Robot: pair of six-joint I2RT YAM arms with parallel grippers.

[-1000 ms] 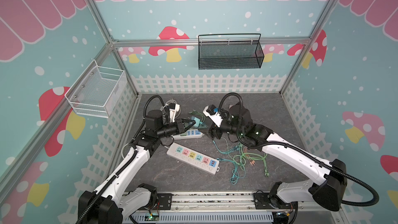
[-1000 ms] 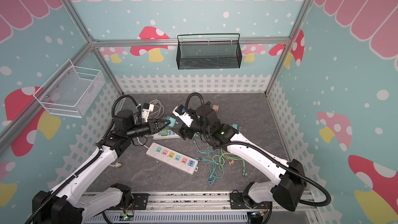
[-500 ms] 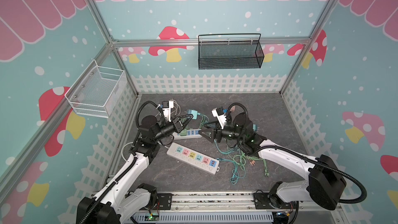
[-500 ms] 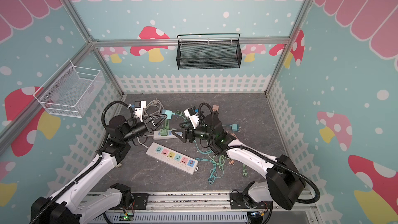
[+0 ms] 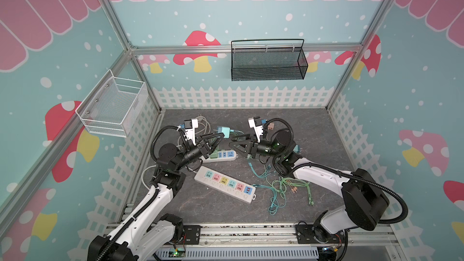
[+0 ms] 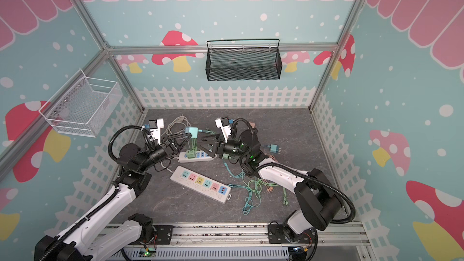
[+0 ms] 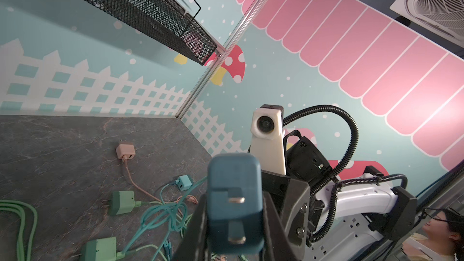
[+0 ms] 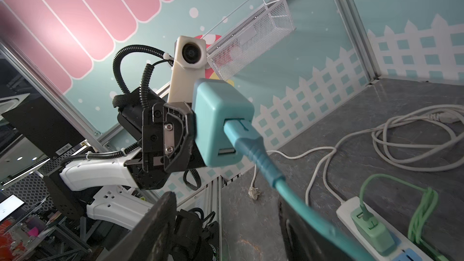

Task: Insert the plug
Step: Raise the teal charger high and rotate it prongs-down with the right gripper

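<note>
The left gripper [image 8: 190,136] clamps a teal plug [image 8: 221,121]; its teal cable [image 8: 266,169] runs down past the right fingers [image 8: 160,224], which stand apart. A green plug [image 8: 371,232] sits in the strip [image 8: 345,212] on the bench [image 8: 376,121].

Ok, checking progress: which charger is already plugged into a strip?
The green charger in the small strip. The teal one is held in the left gripper; the others lie loose.

1. Blurred at close range, left wrist view: teal plug [image 7: 234,189], between left gripper fingers [image 7: 197,232] cropped at the edge.
2. Dark, unfocused, cropped, right wrist view: right gripper fingers [image 8: 160,229].
3. Lost past that edge: teal cable [image 8: 266,164].
4. Partly masked in both top views: small power strip [image 5: 229,155] [image 6: 204,155].
</note>
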